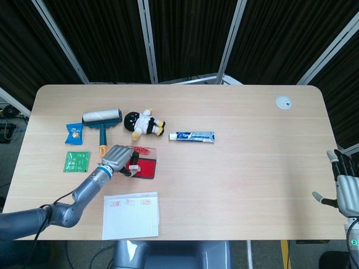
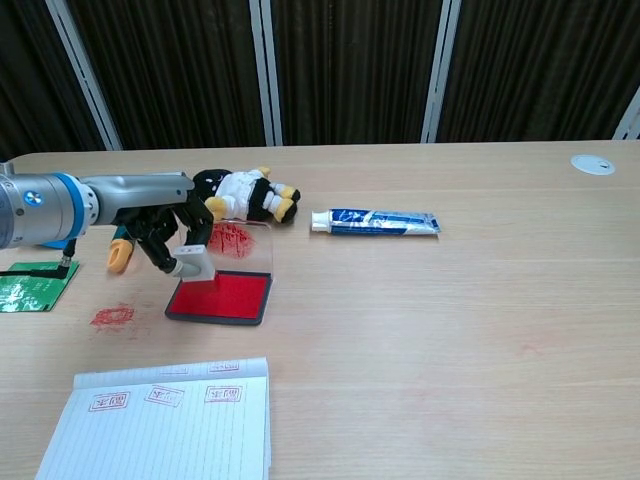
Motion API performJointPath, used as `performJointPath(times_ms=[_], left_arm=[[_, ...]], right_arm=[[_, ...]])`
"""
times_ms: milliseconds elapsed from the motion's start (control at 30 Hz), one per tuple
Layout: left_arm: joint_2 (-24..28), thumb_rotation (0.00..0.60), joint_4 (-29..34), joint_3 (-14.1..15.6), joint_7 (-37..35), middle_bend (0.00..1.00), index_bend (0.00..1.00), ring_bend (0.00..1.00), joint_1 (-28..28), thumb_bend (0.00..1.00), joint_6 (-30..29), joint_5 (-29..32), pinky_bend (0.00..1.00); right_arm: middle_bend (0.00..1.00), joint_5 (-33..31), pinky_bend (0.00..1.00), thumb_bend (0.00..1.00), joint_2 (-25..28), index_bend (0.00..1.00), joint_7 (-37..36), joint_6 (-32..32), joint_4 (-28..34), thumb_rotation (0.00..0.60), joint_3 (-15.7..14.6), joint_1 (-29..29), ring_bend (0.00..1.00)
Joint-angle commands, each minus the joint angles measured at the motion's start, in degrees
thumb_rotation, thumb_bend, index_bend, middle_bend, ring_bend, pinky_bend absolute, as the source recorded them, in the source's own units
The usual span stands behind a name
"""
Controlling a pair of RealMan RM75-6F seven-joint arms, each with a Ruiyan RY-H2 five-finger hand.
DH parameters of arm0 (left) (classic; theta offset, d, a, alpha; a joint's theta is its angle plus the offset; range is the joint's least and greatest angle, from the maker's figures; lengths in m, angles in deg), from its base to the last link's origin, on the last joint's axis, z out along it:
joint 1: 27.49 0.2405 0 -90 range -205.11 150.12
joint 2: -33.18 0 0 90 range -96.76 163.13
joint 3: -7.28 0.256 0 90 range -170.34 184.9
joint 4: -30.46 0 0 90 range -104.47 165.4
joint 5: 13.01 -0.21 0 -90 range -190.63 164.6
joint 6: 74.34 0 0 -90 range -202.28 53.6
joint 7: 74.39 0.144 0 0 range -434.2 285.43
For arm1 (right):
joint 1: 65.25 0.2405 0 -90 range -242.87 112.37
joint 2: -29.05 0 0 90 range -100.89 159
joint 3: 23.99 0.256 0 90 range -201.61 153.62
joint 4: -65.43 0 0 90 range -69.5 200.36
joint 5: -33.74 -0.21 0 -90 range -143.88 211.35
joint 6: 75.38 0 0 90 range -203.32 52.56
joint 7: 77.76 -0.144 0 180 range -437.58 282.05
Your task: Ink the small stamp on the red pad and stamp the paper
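So we're looking at a big wooden table (image 1: 235,168) with our left arm reaching across it from the near left edge. Next biggest thing is the lined paper (image 2: 165,425), lying near the table's front edge, well below the left hand (image 2: 165,232), and it's got three red stamp marks along its top. Then there's the lint roller (image 1: 102,117) just beyond the hand, with its orange handle tip poking out behind the wrist in the chest view. A toothpaste tube (image 2: 375,221) sits well off to the hand's right, and a little stuffed toy (image 2: 245,194) lies just past the fingers.

The red pad (image 2: 223,296) is right under and slightly right of the hand, in a black tray with its clear lid standing up behind it, smeared red. We've got the small stamp (image 2: 194,263) pinched in the left hand's fingers, lifted clear of the pad surface and hanging over its left end, tilted a bit.

A green packet (image 1: 76,162) lies flat to the left of the hand, a blue snack bag (image 1: 74,132) sits beyond that next to the roller, and there's a red ink smudge (image 2: 112,317) on the wood just below the wrist.

Our right hand (image 1: 346,188) is way over at the far right edge of the head view, fingers spread and holding nothing.
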Motion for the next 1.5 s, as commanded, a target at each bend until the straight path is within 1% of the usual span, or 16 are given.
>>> performJointPath(times_ms=[33, 200, 300, 433, 567, 667, 800, 1000, 1267, 1500], left_arm=[[5.4, 0.600, 6.9, 0.4, -1.0, 0.56, 0.59, 0.77, 1.5, 0.59, -1.3, -1.5, 0.83], [9.1, 0.600, 12.4, 2.3, -1.8, 0.56, 0.59, 0.77, 4.0, 0.59, -3.6, -5.6, 0.84], [11.1, 0.600, 15.7, 4.6, -2.5, 0.56, 0.59, 0.77, 6.2, 0.59, -5.1, -9.8, 0.84], [12.8, 0.600, 18.5, 7.9, -2.3, 0.56, 0.59, 0.77, 8.7, 0.59, -7.0, -14.6, 0.84], [12.9, 0.600, 20.1, 10.2, -1.9, 0.56, 0.59, 0.77, 11.0, 0.59, -9.3, -18.2, 0.83], [11.4, 0.600, 20.3, 10.9, -0.6, 0.56, 0.59, 0.77, 11.8, 0.59, -10.2, -19.9, 0.84], [8.0, 0.600, 19.6, 10.9, 2.4, 0.56, 0.59, 0.77, 11.6, 0.59, -10.1, -20.3, 0.84], [3.5, 0.600, 18.0, 10.0, 6.0, 0.57, 0.59, 0.77, 10.9, 0.59, -9.6, -19.1, 0.84], [-1.4, 0.600, 14.9, 7.8, 9.1, 0.57, 0.60, 0.77, 8.6, 0.59, -7.5, -14.6, 0.84], [-4.3, 0.600, 12.8, 7.5, 11.2, 0.57, 0.60, 0.77, 7.3, 0.59, -6.0, -11.8, 0.84]], right_arm=[[0.00, 0.4, 0.00, 0.00, 0.2, 0.00, -0.2, -0.4, 0.3, 0.600, -0.1, -0.2, 0.00], [0.00, 1.2, 0.00, 0.00, 0.5, 0.00, -0.4, -1.1, 1.0, 0.600, -0.3, -0.5, 0.00], [0.00, 1.8, 0.00, 0.00, 0.8, 0.00, -0.6, -1.5, 1.4, 0.600, -0.4, -0.6, 0.00], [0.00, 2.6, 0.00, 0.00, 1.1, 0.00, -0.9, -2.0, 1.9, 0.600, -0.6, -0.9, 0.00], [0.00, 3.3, 0.00, 0.00, 1.4, 0.00, -1.1, -2.3, 2.3, 0.600, -0.7, -1.0, 0.00], [0.00, 3.7, 0.00, 0.00, 1.5, 0.00, -1.3, -2.6, 2.6, 0.600, -0.8, -1.1, 0.00], [0.00, 4.0, 0.00, 0.00, 1.7, 0.00, -1.4, -2.9, 2.9, 0.600, -0.8, -1.2, 0.00], [0.00, 3.6, 0.00, 0.00, 1.7, 0.00, -1.5, -2.5, 2.6, 0.600, -0.7, -1.1, 0.00], [0.00, 1.5, 0.00, 0.00, 1.3, 0.00, -1.8, -1.2, 1.2, 0.600, -0.2, -0.7, 0.00], [0.00, 0.7, 0.00, 0.00, 1.4, 0.00, -2.2, -1.0, 0.7, 0.600, 0.1, -0.7, 0.00]])
